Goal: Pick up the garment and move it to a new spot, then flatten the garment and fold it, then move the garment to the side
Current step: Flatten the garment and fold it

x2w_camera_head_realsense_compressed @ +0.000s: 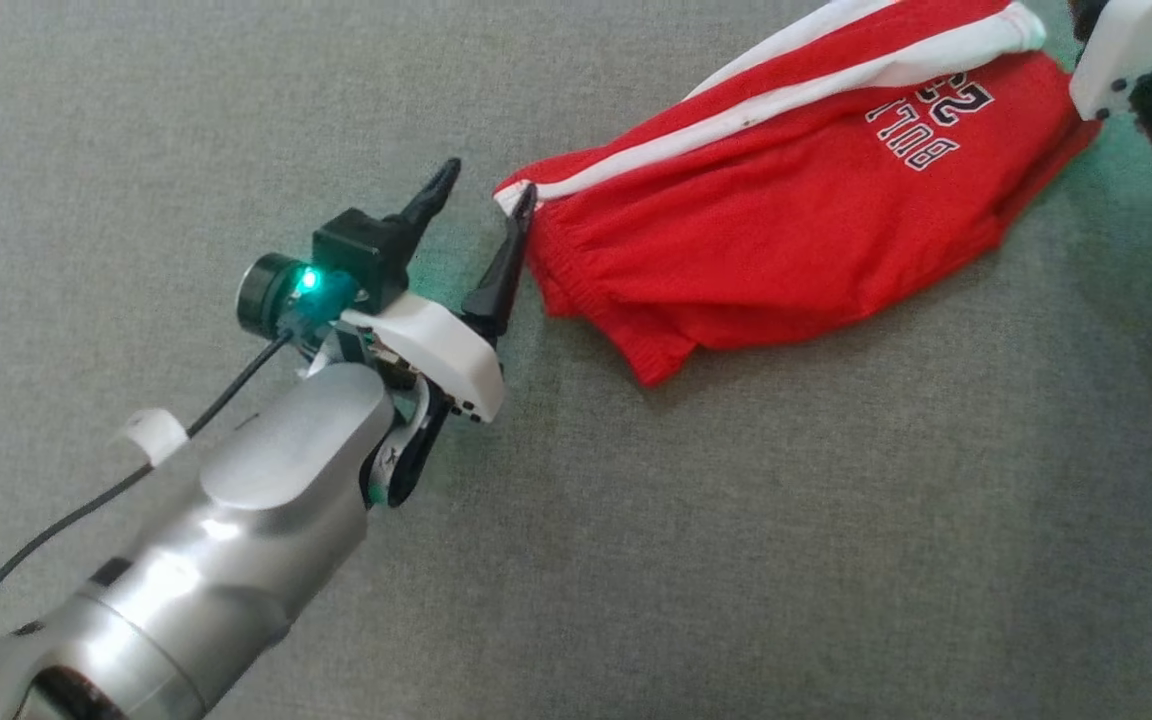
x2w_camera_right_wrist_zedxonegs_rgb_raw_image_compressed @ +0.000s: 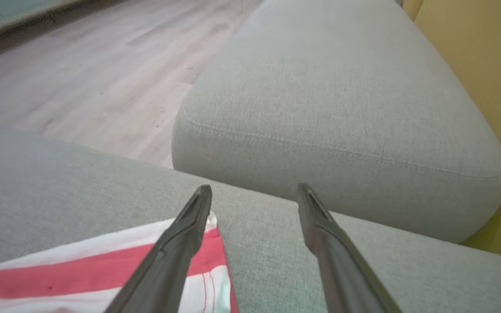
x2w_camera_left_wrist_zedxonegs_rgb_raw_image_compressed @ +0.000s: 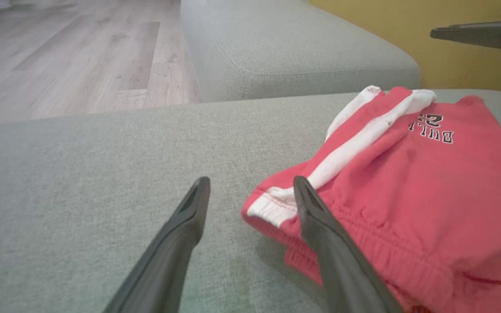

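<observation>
head overhead; both wrists low, sharing garment (x2w_camera_head_realsense_compressed: pixel 796 230)

We see the garment (x2w_camera_head_realsense_compressed: pixel 786 220) cut by the head view's top edge; a fold (x2w_camera_head_realsense_compressed: pixel 946 62) hides part of its lettering (x2w_camera_head_realsense_compressed: pixel 921 140).

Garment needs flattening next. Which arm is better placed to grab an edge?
Probably left. The left gripper is open, with the garment and its white-striped corner showing between its fingers. The right gripper, also open, has mostly bare cushion in its gap.

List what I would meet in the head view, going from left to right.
silver forearm → left gripper, open → red shorts with white stripes → white housing of the right wrist
</observation>
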`<state>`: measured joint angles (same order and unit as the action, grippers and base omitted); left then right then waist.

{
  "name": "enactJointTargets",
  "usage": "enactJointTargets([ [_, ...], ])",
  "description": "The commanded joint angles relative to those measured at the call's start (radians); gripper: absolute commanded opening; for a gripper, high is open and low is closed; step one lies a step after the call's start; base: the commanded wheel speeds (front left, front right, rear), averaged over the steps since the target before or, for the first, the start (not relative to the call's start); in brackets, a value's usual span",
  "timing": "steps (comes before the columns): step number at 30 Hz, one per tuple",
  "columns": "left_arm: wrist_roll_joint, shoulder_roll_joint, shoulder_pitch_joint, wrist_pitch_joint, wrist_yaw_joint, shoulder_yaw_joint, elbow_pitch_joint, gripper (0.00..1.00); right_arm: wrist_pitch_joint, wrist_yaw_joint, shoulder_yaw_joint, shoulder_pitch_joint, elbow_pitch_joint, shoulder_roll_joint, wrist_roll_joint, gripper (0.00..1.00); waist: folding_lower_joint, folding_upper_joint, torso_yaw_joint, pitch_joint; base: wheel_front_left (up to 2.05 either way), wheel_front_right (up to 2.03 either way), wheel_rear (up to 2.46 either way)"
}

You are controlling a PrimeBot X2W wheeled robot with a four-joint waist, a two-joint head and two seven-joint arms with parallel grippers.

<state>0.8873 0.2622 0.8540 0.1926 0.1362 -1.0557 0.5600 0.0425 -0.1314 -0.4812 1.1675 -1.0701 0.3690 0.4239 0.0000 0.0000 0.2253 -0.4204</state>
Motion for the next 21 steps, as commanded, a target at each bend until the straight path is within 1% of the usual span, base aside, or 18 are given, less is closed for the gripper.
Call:
enactJointTargets([
  [1,-0.009,0.024,0.036,0.016,0.012,0.046,-0.01,1.0,-0.03,0.001,0.003,0.021,0.02,-0.013,0.016,1.0,0.0,0.0,-0.007,0.015,0.0,0.0,0.0],
  [6,-0.011,0.032,0.021,0.045,0.036,0.076,-0.007,1.0,-0.143,0.001,0.022,0.003,0.032,-0.016,0.064,1.0,0.0,0.0,-0.028,0.068,0.0,0.0,0.0],
  [12,-0.025,0.056,-0.027,0.067,0.076,0.156,-0.066,1.0,-0.266,0.001,0.051,-0.079,0.107,-0.025,0.129,1.0,0.0,0.0,-0.064,0.149,0.0,0.0,0.0],
  [16,-0.076,0.073,-0.09,0.069,0.105,0.243,-0.157,1.0,-0.297,0.001,0.086,-0.176,0.197,-0.036,0.134,1.0,0.0,0.0,-0.091,0.2,0.0,0.0,0.0],
  [19,-0.122,0.079,-0.164,0.069,0.12,0.3,-0.217,1.0,-0.303,0.001,0.137,-0.272,0.272,-0.051,0.111,1.0,0.0,0.0,-0.11,0.238,0.0,0.0,0.0],
  [21,-0.146,0.079,-0.218,0.069,0.123,0.329,-0.243,1.0,-0.303,0.001,0.19,-0.348,0.332,-0.067,0.086,1.0,0.0,0.0,-0.121,0.262,0.0,0.0,0.0],
])
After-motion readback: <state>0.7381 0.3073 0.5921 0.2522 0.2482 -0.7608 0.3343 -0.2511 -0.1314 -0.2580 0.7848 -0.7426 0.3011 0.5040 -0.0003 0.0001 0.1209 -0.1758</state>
